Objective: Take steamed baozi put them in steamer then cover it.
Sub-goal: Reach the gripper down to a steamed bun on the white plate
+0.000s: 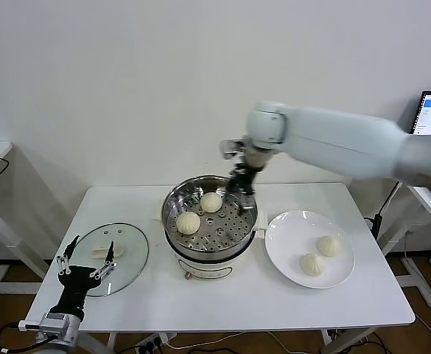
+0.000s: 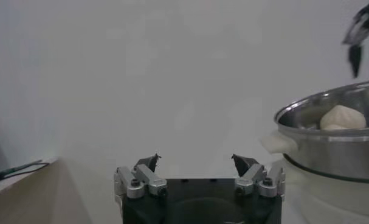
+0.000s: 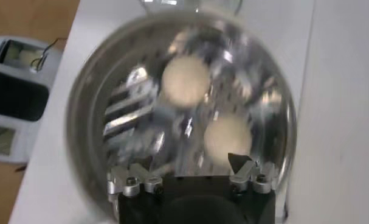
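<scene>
Midway through loading: two buns in the steamer, two more waiting on the plate, right gripper over the rim with fingers spread (empty), left gripper idle, spread, by the lid; next, probably reaching plateward.

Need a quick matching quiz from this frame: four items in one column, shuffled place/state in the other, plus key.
Items:
1. right gripper
2. left gripper
3. glass lid
4. white plate

Places/states:
A. holds two baozi, right of the steamer
B. flat on the table, left of the steamer
C. open, over the steamer's far rim
D. open, raised at the table's front-left, by the lid

Pairs: 1-C, 2-D, 3-B, 4-A
</scene>
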Motion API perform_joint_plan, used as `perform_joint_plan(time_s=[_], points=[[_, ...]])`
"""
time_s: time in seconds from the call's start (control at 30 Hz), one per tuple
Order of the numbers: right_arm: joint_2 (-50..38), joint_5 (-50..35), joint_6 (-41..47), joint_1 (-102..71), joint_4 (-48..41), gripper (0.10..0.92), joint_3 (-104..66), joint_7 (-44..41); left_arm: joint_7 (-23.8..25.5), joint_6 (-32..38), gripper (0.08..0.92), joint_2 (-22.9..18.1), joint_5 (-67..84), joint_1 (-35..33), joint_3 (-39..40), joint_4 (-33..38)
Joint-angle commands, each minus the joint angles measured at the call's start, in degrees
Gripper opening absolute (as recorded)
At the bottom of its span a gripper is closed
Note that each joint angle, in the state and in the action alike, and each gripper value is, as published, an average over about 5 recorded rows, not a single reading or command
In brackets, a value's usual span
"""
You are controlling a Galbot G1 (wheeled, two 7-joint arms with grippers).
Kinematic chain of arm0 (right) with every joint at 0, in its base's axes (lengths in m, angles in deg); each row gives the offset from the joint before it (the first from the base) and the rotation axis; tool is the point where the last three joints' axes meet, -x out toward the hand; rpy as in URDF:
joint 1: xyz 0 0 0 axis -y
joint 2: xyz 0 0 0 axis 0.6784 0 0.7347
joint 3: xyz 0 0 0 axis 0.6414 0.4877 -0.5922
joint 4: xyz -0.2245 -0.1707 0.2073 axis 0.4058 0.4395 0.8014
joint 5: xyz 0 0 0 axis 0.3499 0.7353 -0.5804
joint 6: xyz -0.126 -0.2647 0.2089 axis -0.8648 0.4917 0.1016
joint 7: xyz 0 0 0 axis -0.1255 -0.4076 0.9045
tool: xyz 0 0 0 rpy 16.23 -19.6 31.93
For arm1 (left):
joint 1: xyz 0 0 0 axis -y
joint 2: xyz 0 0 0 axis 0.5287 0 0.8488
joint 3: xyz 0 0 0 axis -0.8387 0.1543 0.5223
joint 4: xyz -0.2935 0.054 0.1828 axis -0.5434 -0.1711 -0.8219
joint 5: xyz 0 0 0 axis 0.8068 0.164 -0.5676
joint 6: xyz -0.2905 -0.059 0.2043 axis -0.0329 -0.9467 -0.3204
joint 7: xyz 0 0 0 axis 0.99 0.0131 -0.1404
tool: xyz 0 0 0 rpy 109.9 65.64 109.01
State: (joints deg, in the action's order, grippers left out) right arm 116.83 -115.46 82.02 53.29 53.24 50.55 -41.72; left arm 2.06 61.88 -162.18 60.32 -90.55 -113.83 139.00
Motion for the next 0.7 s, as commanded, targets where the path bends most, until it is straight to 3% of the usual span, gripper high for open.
perform_joint_plan(time_s=[0.03, 0.33, 0.7], points=[[-22.64, 11.56, -5.50, -1.78, 8.46, 0.823, 0.18, -5.08, -0.16, -0.11, 0.823, -0.04, -0.16, 0.02, 0.79, 0.38], [-26.23, 20.75, -8.04, -19.25, 4.90, 0.823, -10.94, -4.37, -0.31, 0.06, 0.823, -0.35, -1.25, -0.04, 1.72, -0.18], [-21.90, 26.61, -9.53, -33.08, -0.56, 0.823, -21.61, -0.91, -0.35, 0.04, 0.823, -0.41, -1.42, 0.11, 1.67, -0.61]])
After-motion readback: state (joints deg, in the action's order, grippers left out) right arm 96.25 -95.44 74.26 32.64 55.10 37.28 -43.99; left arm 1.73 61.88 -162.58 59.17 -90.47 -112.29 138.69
